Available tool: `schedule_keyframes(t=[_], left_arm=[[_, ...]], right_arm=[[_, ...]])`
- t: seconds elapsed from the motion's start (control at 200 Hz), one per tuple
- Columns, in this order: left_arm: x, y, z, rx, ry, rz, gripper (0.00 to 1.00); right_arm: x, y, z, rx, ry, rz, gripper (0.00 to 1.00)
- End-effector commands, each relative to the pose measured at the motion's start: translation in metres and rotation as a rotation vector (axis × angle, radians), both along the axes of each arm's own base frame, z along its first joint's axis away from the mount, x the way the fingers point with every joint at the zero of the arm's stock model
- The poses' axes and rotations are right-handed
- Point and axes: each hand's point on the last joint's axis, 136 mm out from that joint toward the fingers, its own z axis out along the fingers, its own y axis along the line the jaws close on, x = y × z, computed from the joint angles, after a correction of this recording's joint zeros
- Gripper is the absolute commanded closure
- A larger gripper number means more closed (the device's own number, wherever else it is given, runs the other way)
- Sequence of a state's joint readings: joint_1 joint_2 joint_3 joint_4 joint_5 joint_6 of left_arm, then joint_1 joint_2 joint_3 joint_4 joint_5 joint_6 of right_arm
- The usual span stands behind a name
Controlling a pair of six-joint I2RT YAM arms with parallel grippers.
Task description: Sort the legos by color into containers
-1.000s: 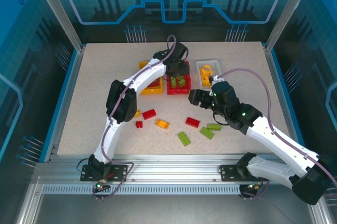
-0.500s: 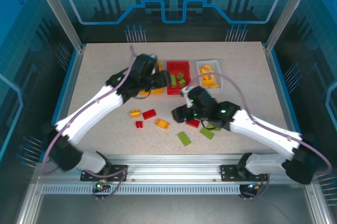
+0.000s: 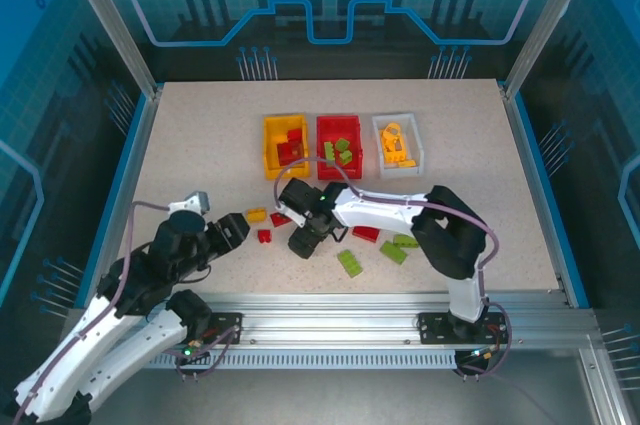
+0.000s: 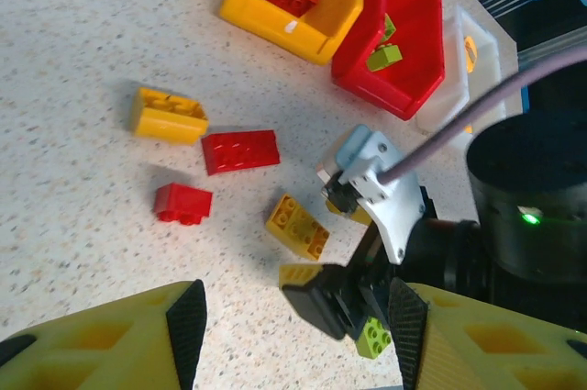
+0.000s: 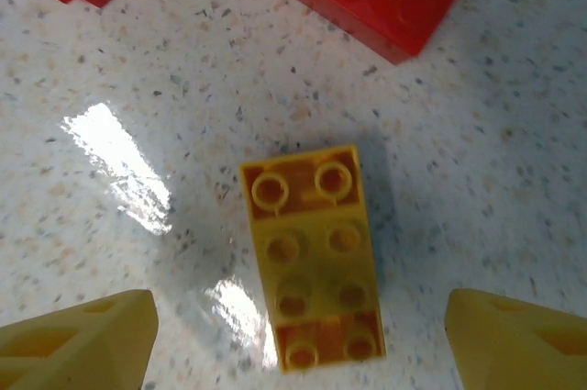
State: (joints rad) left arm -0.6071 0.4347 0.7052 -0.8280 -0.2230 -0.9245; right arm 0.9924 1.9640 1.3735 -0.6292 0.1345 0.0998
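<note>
— Where are the containers to be found?

— A row of three is set toward the far edge of the table [image 3: 200, 145], about midway along it: a yellow-orange bin [image 3: 268, 145], a red bin [image 3: 321, 145] and a white bin [image 3: 416, 150], side by side. Red bricks [image 3: 291, 150] are seen in the yellow-orange bin, green bricks [image 3: 341, 152] in the red bin, and yellow-orange pieces [image 3: 395, 143] in the white bin.

— How is the right pincer placed?

— The right pincer [image 3: 305, 242] is seen low over the table, near the middle of the near edge, with its jaws spread wide. A yellow-orange brick [image 5: 312, 257] lies flat and studs up between its fingers [image 5: 83, 339]. A gap is left on each side, so the brick is not gripped.

— And the left pincer?

— The left pincer [image 3: 232, 229] is found toward the near-left corner, also spread, and nothing is pinched between its fingers [image 4: 101, 344].

— What else is left on the table?

— A yellow brick [image 4: 168, 115], a red brick [image 4: 240, 151] and a small red brick [image 4: 182, 204] lie between the two pincers. Another red brick [image 3: 366, 234] and three loose green bricks [image 3: 350, 263] are scattered on the right-edge side of the right pincer, all close to the near edge.
</note>
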Motion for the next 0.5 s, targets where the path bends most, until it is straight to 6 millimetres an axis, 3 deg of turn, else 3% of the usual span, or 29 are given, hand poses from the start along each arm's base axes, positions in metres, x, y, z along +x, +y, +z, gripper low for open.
schedule_keyframes(t=[0.0,0.12,0.295,0.38,0.495], left_arm=[[-0.011,0.013,-0.016,0.024,0.056,0.047,0.41],[-0.009,0.008,-0.015,0.016,0.057,0.034,0.41],[0.0,-0.003,-0.01,0.004,0.044,-0.004,0.41],[0.005,-0.015,-0.006,-0.014,0.033,-0.043,0.41],[0.017,-0.044,0.0,-0.066,0.028,-0.137,0.41]], right_arm=[[0.003,-0.006,-0.011,-0.083,0.005,0.026,0.22],[0.011,-0.004,-0.019,-0.101,-0.003,0.006,0.34],[0.015,-0.002,-0.016,-0.089,-0.025,-0.024,0.61],[0.022,-0.008,0.001,-0.059,-0.072,-0.076,0.7],[0.037,-0.034,0.045,0.011,-0.144,-0.198,0.73]])
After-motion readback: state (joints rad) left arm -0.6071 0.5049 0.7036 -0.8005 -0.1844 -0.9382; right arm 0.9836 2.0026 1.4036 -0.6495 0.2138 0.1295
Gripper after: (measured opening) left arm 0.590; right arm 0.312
